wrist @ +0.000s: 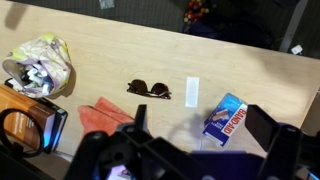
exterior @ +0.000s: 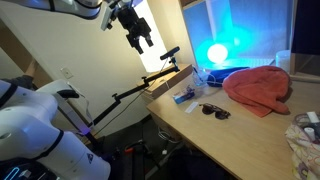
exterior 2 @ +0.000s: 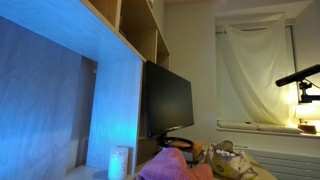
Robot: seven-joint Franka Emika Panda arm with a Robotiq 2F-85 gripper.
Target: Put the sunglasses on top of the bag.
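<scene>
The dark sunglasses (wrist: 149,89) lie flat on the wooden table (wrist: 110,40), lenses side by side; they also show in an exterior view (exterior: 213,110). The bag (wrist: 40,65) is a crumpled, patterned plastic bag at the table's end, seen in both exterior views (exterior: 305,140) (exterior 2: 232,160). My gripper (wrist: 200,135) is open and empty, high above the table, roughly over the Band-Aid box and to one side of the sunglasses. In an exterior view the gripper (exterior: 143,42) hangs well above the table's edge.
A Band-Aid box (wrist: 225,118) and a white strip (wrist: 192,89) lie beside the sunglasses. A salmon-red cloth (exterior: 258,88) (wrist: 105,115) sits between the sunglasses and the bag. A black and orange object (wrist: 25,125) is near the bag. A monitor (exterior 2: 168,100) stands at the back.
</scene>
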